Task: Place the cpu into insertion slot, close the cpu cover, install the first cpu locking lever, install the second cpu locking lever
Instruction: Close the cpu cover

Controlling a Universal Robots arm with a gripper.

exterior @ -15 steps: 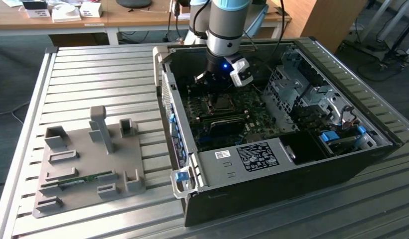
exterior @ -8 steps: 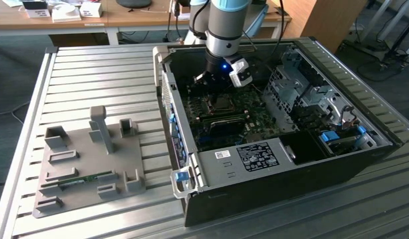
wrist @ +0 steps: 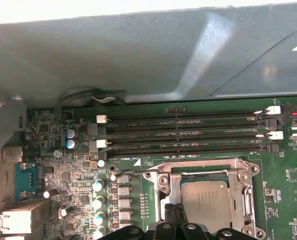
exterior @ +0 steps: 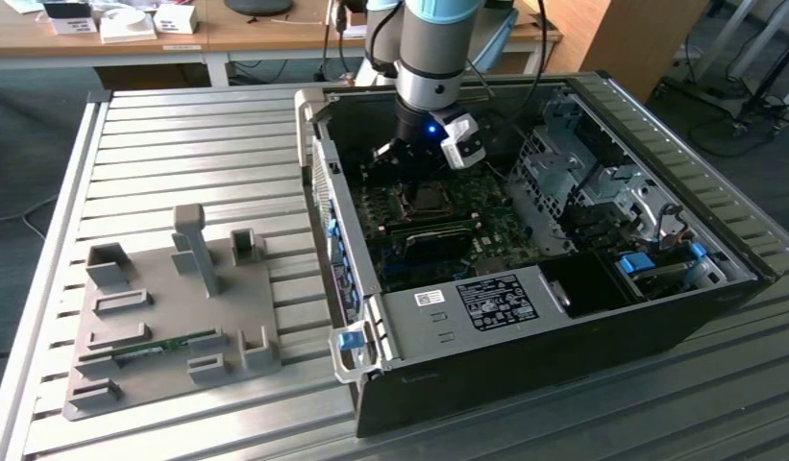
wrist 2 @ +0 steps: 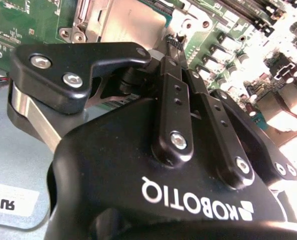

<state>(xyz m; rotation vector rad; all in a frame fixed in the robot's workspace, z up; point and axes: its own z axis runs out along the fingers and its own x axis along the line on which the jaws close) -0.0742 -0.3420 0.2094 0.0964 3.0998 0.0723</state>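
The cpu [wrist: 206,200] lies flat in the insertion slot [exterior: 429,197] on the green motherboard [exterior: 478,230], inside the open computer case. Its silvery top [wrist 2: 133,22] is also visible in the second wrist view. The cpu cover [wrist: 204,168] is down around it as a metal frame. A thin wire lever [wrist: 127,173] runs out from the socket's corner. My gripper [exterior: 413,161] hangs just over the socket's edge. Its fingers [wrist 2: 172,65] are shut together, tips [wrist: 176,214] at the frame's corner beside the cpu. Whether they touch a lever I cannot tell.
Long black memory slots [wrist: 183,135] run beside the socket. The case's metal wall [wrist: 138,55] stands close behind them. A drive cage [exterior: 580,173] fills the case on the exterior view's right. A grey fixture plate [exterior: 163,317] lies on the slatted table on that view's left.
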